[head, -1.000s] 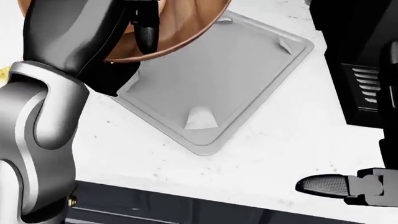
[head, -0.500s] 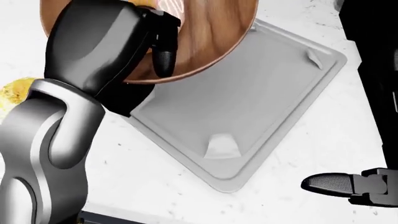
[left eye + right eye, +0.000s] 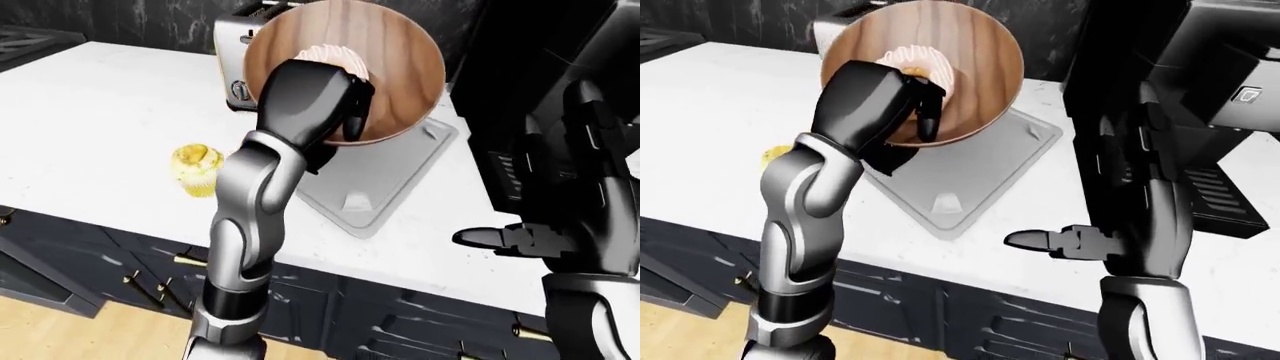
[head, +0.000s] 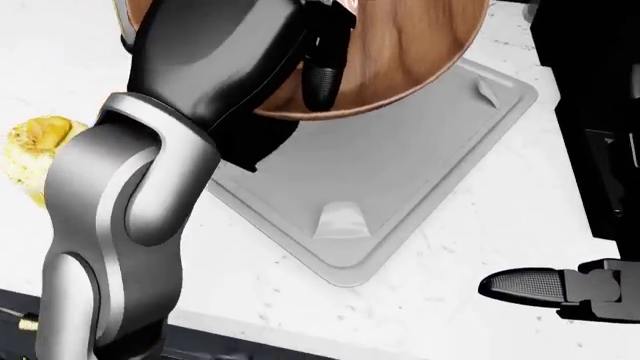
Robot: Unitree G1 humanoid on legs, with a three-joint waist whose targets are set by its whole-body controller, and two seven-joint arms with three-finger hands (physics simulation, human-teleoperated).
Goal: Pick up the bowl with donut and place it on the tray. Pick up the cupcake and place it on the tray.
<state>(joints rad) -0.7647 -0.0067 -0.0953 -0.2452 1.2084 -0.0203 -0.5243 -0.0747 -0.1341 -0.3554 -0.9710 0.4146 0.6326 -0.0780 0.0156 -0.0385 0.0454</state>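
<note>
My left hand (image 3: 345, 101) is shut on the rim of a wooden bowl (image 3: 385, 67), holding it tilted in the air above the tray, its inside facing me. A pink-iced donut (image 3: 915, 58) lies inside it, partly hidden by my hand. The grey tray (image 4: 400, 169) lies on the white counter under the bowl. A yellow cupcake (image 3: 197, 168) stands on the counter left of my left arm. My right hand (image 3: 490, 238) hovers low on the right near the counter edge, fingers stretched out and holding nothing.
A silver toaster (image 3: 236, 52) stands behind the bowl at the top of the left-eye view. A large black appliance (image 3: 1200, 112) rises on the right beside the tray. Dark cabinets with brass handles (image 3: 190, 261) run below the white counter (image 3: 90, 120).
The bowl has shifted to the right in the head view and sits further over the tray. The cupcake has come into view at the left. The view itself has moved.
</note>
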